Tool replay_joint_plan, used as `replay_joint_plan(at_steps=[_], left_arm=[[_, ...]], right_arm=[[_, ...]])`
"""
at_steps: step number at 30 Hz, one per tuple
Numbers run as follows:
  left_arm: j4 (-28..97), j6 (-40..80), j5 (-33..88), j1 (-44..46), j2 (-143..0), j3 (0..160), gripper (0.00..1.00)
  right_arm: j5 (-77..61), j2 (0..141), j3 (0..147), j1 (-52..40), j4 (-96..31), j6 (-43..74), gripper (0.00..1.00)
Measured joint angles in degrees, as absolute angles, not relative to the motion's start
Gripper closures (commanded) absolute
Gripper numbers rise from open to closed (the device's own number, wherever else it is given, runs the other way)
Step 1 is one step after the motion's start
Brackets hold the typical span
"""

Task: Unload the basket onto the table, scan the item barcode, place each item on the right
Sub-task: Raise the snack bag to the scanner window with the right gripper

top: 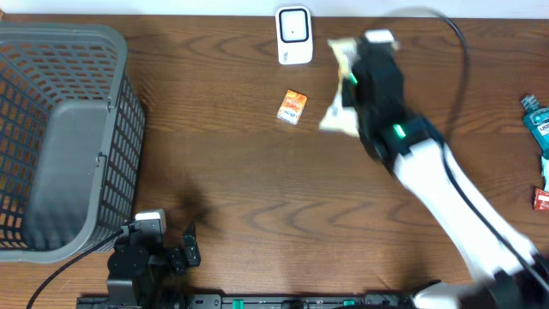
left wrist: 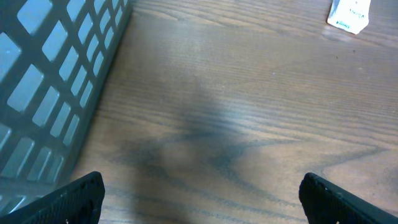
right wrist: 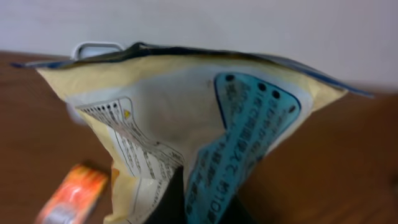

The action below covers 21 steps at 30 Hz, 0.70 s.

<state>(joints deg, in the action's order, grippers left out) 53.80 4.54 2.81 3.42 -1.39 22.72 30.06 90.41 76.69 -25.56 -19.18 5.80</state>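
Print on pouch (right wrist: 174, 124) blurred, nothing legible; yellow warning triangle (right wrist: 126, 114) noted in boxed panel. Blue lettering on white object (left wrist: 349, 15) unreadable.

Grey basket (top: 69, 34) far left; orange box (top: 292, 107) mid-table (blue bottle (top: 537, 124) far right).

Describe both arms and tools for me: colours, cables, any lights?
Right arm: white link, black wrist with green lights, and a black looped cable. Left arm: black, with a pale camera block and a thin black lead. Left tool: black fingers.
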Motion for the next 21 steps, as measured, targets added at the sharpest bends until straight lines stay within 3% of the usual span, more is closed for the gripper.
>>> replay_joint_plan(at_steps=[7, 14, 21], left_arm=[[53.8, 4.5, 2.8, 3.4, -1.4, 22.7, 0.00], [53.8, 4.5, 2.8, 3.4, -1.4, 22.7, 0.00], [53.8, 4.5, 2.8, 3.4, -1.4, 22.7, 0.00]], right_arm=[[44.8, 113.2, 102.1, -27.0, -13.3, -11.7, 0.99], [55.3, 132.1, 116.5, -28.8, 10.7, -37.0, 0.99], [56.9, 145.2, 122.5, -31.0, 31.4, -60.8, 0.99]])
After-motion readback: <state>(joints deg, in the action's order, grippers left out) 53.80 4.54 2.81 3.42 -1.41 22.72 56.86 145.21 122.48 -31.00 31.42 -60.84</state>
